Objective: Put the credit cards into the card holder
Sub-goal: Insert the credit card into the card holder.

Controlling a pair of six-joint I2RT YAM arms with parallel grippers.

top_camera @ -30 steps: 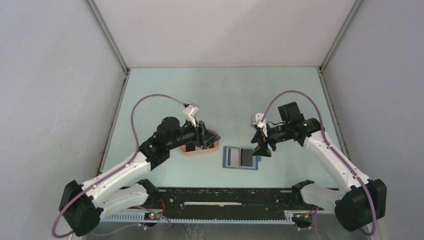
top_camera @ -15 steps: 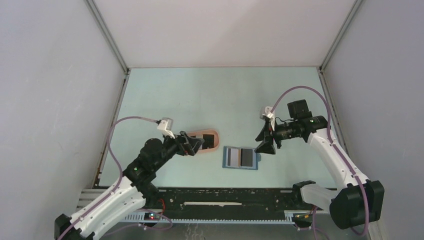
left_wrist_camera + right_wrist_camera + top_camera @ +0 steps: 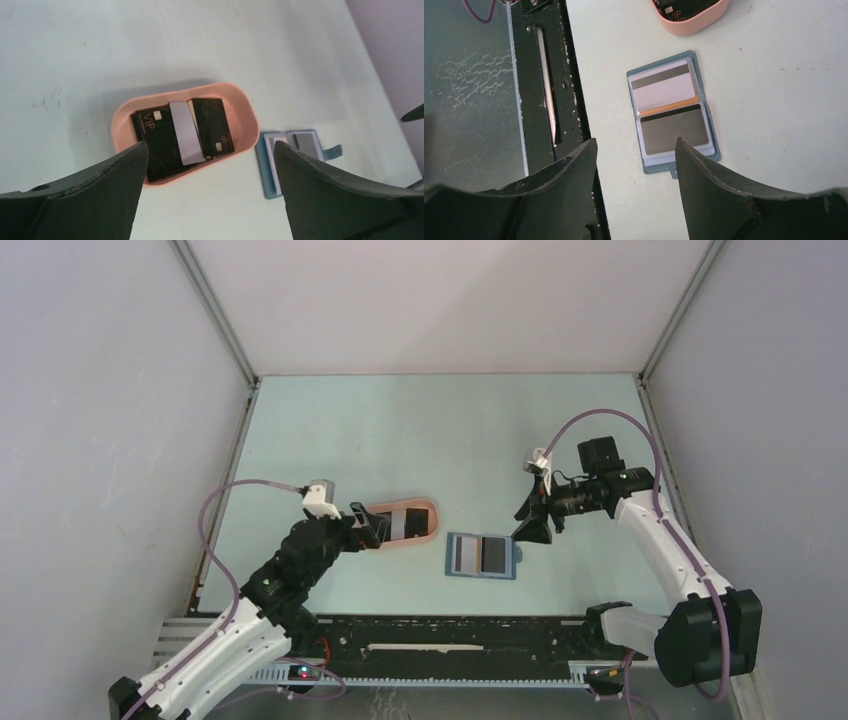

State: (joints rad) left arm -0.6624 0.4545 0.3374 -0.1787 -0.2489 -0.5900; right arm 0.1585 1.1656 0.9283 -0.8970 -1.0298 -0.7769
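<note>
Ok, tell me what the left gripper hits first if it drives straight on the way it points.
Depth is unclear, so it can't be told whether something in or on the pink tray comes first or the bare table top beyond it.

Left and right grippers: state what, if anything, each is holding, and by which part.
Nothing is held. The left gripper hangs with jaws open near the pink tray; the right gripper, jaws open too, near the blue card holder.
</note>
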